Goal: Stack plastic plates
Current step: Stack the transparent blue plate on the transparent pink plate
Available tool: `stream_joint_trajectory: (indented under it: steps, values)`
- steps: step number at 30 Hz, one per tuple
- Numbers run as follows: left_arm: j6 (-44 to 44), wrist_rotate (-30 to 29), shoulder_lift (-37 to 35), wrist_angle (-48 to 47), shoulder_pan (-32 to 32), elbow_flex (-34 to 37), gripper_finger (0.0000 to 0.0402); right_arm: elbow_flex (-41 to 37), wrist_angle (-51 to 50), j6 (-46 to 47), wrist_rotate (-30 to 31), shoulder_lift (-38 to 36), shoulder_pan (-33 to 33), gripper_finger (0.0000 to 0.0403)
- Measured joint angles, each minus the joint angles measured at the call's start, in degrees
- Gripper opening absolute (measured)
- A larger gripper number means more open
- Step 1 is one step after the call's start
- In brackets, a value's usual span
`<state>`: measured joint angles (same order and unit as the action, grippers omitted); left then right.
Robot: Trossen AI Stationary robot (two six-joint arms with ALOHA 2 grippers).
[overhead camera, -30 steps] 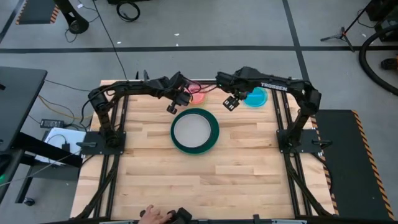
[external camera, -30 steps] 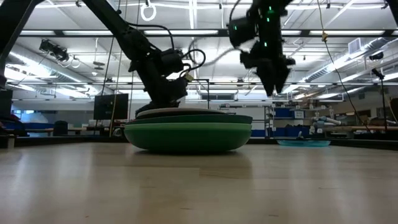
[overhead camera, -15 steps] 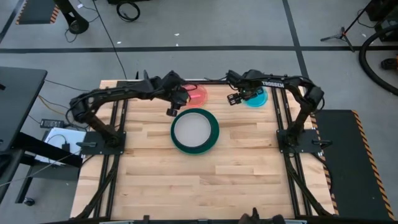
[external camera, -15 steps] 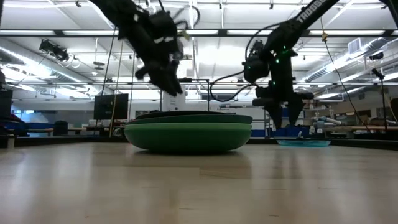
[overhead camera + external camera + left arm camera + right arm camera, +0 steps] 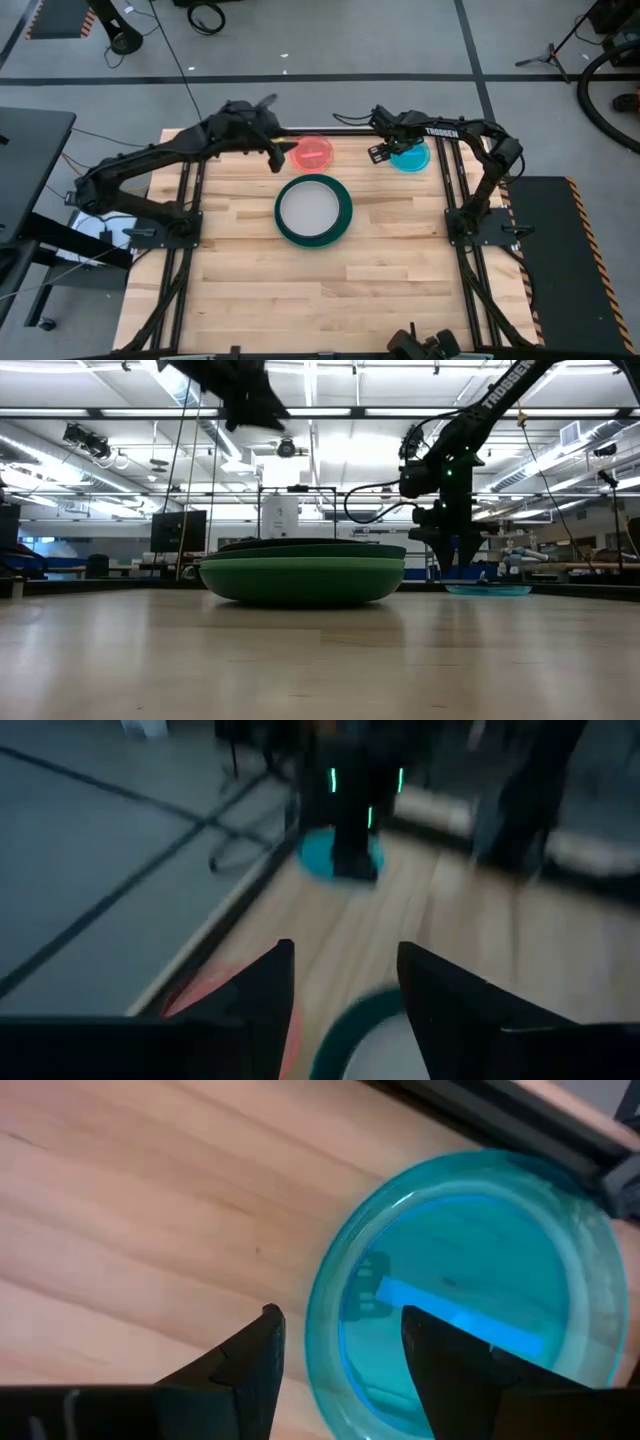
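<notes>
Wooden table (image 5: 300, 270), seen from straight above. At its middle, a stack (image 5: 314, 209): green plate rim outermost, pale grey plate on top. Behind it near the far edge, a red plate (image 5: 313, 153), lying flat, apart from the stack. Further right along that edge, a blue plate (image 5: 411, 157), well apart from the red one. Left gripper (image 5: 271, 156) just left of the red plate, high above the table. Right gripper (image 5: 383, 152) at the blue plate's left rim. Grey floor (image 5: 330, 40) with dark lines beyond the table.
</notes>
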<state>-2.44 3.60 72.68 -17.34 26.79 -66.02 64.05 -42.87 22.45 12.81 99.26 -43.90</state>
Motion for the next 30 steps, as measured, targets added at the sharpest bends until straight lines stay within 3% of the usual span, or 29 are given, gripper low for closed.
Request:
stream_joint_trajectory:
  steps: [5,11,17,22,28,30]
  values:
    - [-2.51,-1.34,-3.93,8.58,0.04,0.01,0.0183,0.78,0.13,0.01,0.92,1.86,0.07,0.0208]
    - [-3.01,-2.66,-6.37,20.73,1.73,-0.07,0.0183,6.67,-7.92,1.04,2.17,11.37,1.67,0.0208]
    - [-1.98,-2.78,-9.72,18.3,3.18,-0.02,0.0183,11.03,-13.88,3.29,5.8,15.74,2.67,0.0198]
    - [-1.75,-2.64,-15.37,13.35,3.83,0.02,0.0183,12.83,-17.42,4.68,4.88,17.67,2.52,0.0142]
    - [-2.95,-0.64,-23.92,4.44,3.84,0.0,0.0183,12.83,-17.64,6.29,3.08,18.23,2.63,0.0022]
    - [-3.23,0.62,-26.33,1.18,3.84,-0.02,0.0183,12.88,-17.76,6.43,2.75,17.89,3.06,0.0011]
